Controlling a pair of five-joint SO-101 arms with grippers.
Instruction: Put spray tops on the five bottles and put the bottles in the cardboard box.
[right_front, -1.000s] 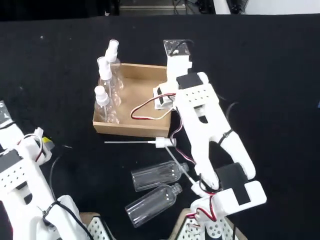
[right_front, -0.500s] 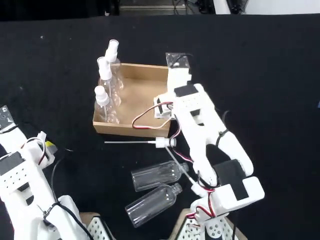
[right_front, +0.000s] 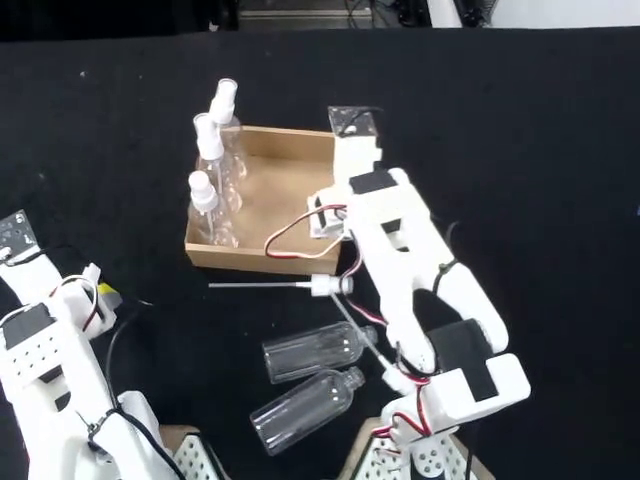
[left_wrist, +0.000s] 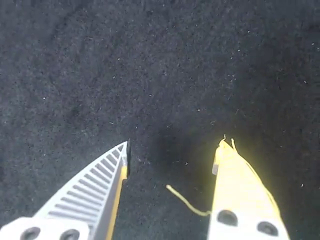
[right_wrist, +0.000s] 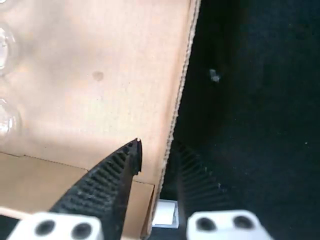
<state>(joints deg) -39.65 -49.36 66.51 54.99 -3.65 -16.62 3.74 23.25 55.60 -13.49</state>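
The cardboard box (right_front: 265, 258) holds three clear bottles with white spray tops (right_front: 210, 150) along its far-from-arm side. Two bare bottles (right_front: 315, 350) (right_front: 305, 405) lie on the black cloth in front of the box. Two loose spray tops with long tubes lie near them (right_front: 328, 285) (right_front: 395, 376). My right arm (right_front: 385, 215) stretches over the box's right wall. My right gripper (right_wrist: 156, 150) straddles that wall (right_wrist: 182, 85), one finger inside the box, one outside, slightly open. My left gripper (left_wrist: 172, 147) (right_front: 100, 290) is open over bare cloth, left of the box.
The black cloth (right_front: 520, 150) covers the whole table, with free room to the right of the box and behind it. Red and white cables (right_front: 290, 225) hang from my right arm over the box's near corner.
My left arm has shifted slightly right, toward the table's middle. My right arm came down a little over the box's right wall, then stayed put. Bottles and tops have not moved.
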